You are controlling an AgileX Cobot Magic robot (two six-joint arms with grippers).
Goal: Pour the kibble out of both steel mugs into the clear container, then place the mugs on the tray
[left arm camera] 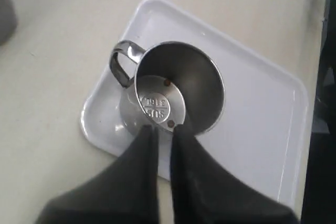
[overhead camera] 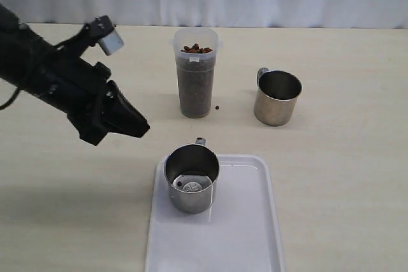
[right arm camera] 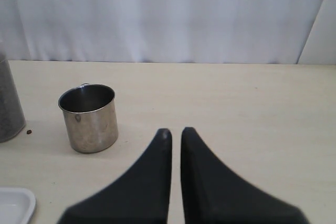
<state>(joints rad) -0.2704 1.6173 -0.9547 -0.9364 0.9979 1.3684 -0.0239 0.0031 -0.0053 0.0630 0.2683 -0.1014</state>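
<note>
The table [overhead camera: 344, 176] is carrying everything, and the white tray [overhead camera: 242, 234] is lying at its near edge, about the middle. The container [overhead camera: 196, 87] is standing farther back, just left of centre, with kibble [overhead camera: 196, 48] reaching up to its rim. One mug on the tray [overhead camera: 191, 203] is sitting upright at the tray's far left corner, all but empty, with a couple of pellets [left arm camera: 171, 123] lying on its bottom.

The second mug [overhead camera: 276, 103] is standing upright on the bare table, right of the container and far-right of the tray, well apart from both. It is looking empty, so what seems to be left is carrying it to the tray. Its handle [overhead camera: 261, 73] is pointing to the far left, away from the right wrist camera.

The left gripper [overhead camera: 140, 127] is hanging left of the tray above the table, its jaws pressed almost together with only a slit between, and it is pinching nothing. The right gripper [right arm camera: 176, 132] is showing the same narrow slit and is also holding nothing. The second mug is standing ahead of it, toward the container's side, so the right arm is probably the nearer one. It is needing to spread first.

A stray pellet [overhead camera: 218, 107] is lying on the table just right of the container.
</note>
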